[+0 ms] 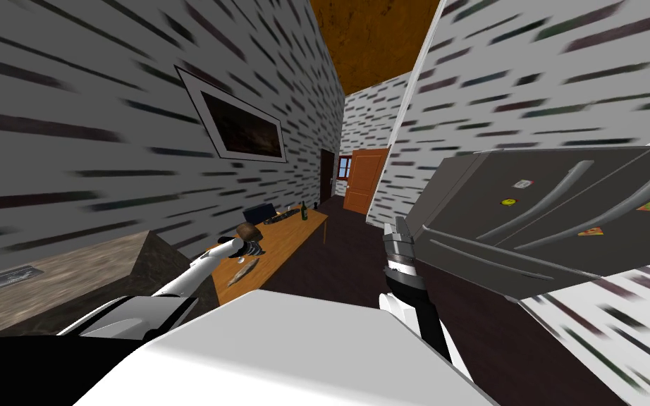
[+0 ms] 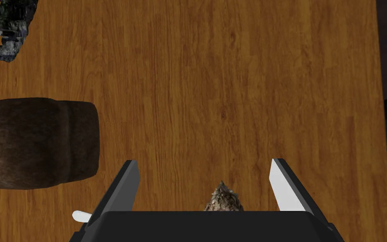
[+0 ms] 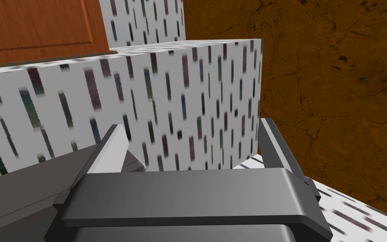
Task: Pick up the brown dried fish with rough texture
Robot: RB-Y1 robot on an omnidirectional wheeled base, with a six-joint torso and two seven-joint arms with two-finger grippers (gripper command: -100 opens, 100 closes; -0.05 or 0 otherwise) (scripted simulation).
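Note:
The dried fish [image 1: 244, 271] is a mottled brown, rough-skinned strip lying on the wooden table [image 1: 295, 236]. My left gripper [image 1: 252, 248] hovers over the table just past it, beside a dark brown rounded object [image 1: 247, 230]. In the left wrist view the gripper [image 2: 204, 161] is open, and one pointed end of the fish [image 2: 224, 200] pokes up between the fingers, right at the dark gripper body. The rest of the fish is hidden under that body. My right gripper [image 1: 394, 236] is raised next to the fridge, fingers open [image 3: 190, 126], holding nothing.
The brown rounded object [image 2: 33, 143] lies close beside one left finger. A dark rocky lump [image 2: 10, 25] sits farther along the table edge. A laptop [image 1: 259, 213] and a bottle [image 1: 304, 210] stand at the table's far end. A grey fridge [image 1: 549, 218] is on the right, a counter [image 1: 48, 282] on the left.

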